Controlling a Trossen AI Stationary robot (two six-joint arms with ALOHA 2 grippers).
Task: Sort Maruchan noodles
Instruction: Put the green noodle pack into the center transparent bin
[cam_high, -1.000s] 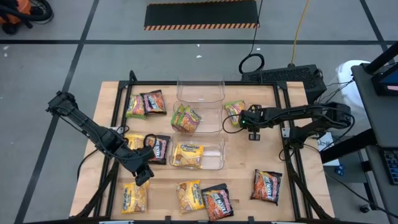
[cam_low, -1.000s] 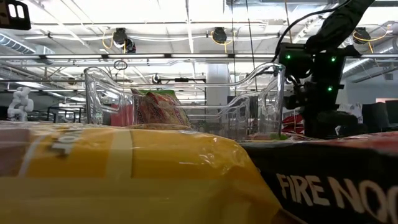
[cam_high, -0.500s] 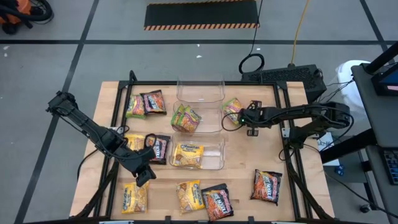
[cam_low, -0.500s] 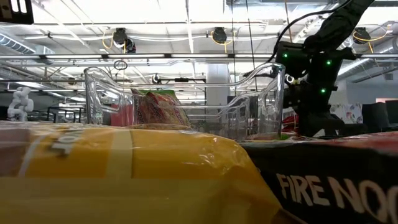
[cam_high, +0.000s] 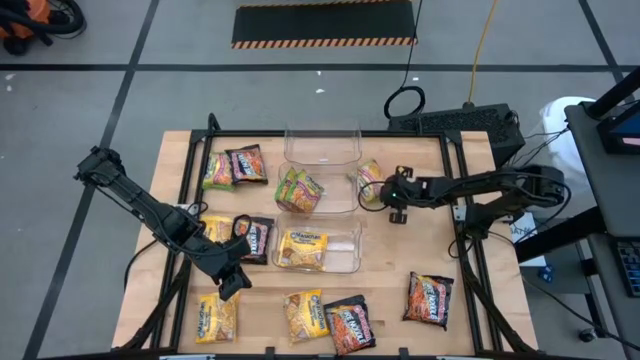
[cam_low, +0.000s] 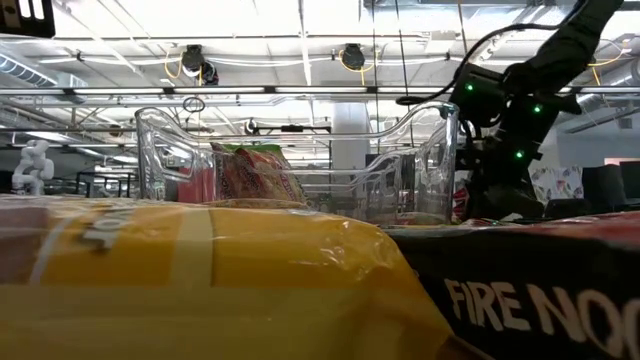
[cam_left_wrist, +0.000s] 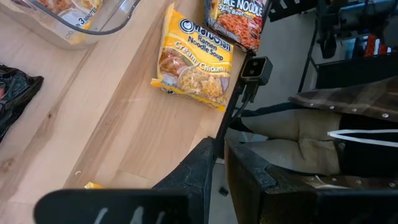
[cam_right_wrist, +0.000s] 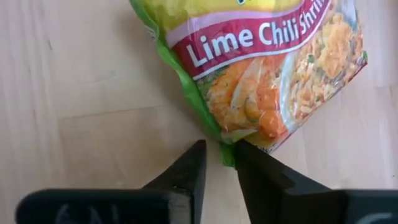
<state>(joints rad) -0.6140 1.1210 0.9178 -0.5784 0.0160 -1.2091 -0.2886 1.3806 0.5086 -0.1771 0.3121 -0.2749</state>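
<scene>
Moved: right gripper (cam_high: 383, 192) now leftward, onto the green packet (cam_right_wrist: 261, 68) lying right of the far bins (cam_high: 322, 147); jaws narrowing on its corner, grip unconfirmed. Advice: seat deeper before lifting. Left gripper (cam_high: 233, 280) near-left; jaws nearly together, empty.

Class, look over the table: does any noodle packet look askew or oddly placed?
Yes. The Lime Chili Shrimp packet is tipped up against the clear bin, its corner between the right gripper fingers. The other loose packets lie flat on the table.
</scene>
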